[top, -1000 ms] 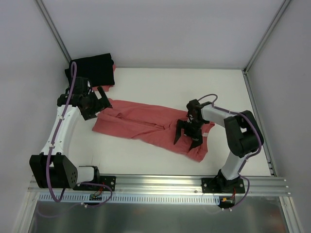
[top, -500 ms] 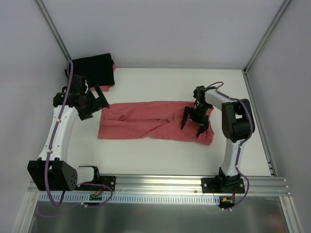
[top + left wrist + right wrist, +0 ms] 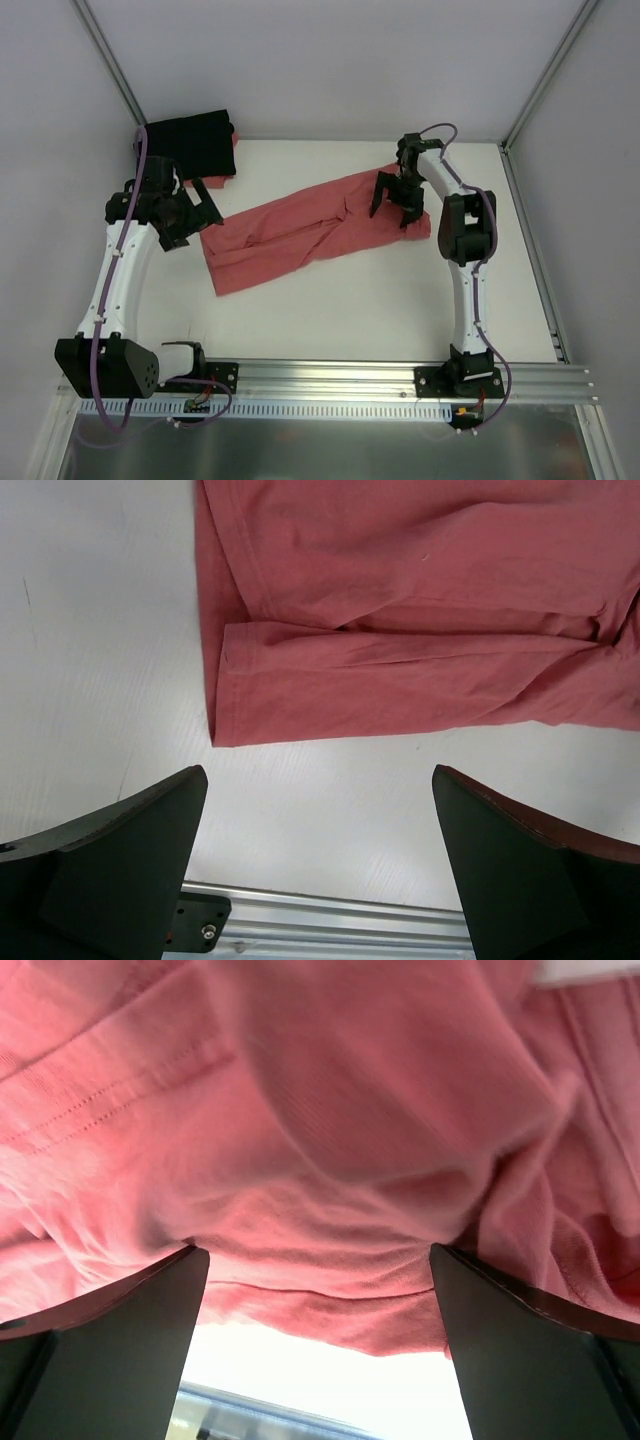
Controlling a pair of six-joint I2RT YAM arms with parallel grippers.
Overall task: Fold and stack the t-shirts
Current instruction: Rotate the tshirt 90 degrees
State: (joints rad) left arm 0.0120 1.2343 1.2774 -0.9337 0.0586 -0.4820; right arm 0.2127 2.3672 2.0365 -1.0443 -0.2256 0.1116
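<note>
The coral-red t-shirt (image 3: pixel 300 230) lies crumpled in a long diagonal band from front left to back right. My right gripper (image 3: pixel 396 205) is open over its back-right end. In the right wrist view the red cloth (image 3: pixel 320 1130) fills the frame, bunching between the wide-apart fingers (image 3: pixel 110 1340). My left gripper (image 3: pixel 207 215) hovers open just left of the shirt's left end, holding nothing. In the left wrist view the shirt's hemmed corner (image 3: pixel 300 690) lies beyond the fingers (image 3: pixel 120 860). The black t-shirt (image 3: pixel 190 145) sits folded in the back-left corner.
A bit of red cloth (image 3: pixel 235 140) peeks out at the black shirt's right edge. The white table (image 3: pixel 330 310) is walled at the back and both sides. An aluminium rail (image 3: pixel 330 375) runs along the front edge, also seen as the rail (image 3: pixel 330 920) below the left fingers.
My right gripper has swung from the front right toward the back, and the red shirt's right end went with it, so the shirt now lies diagonally. The left gripper shifted slightly left.
</note>
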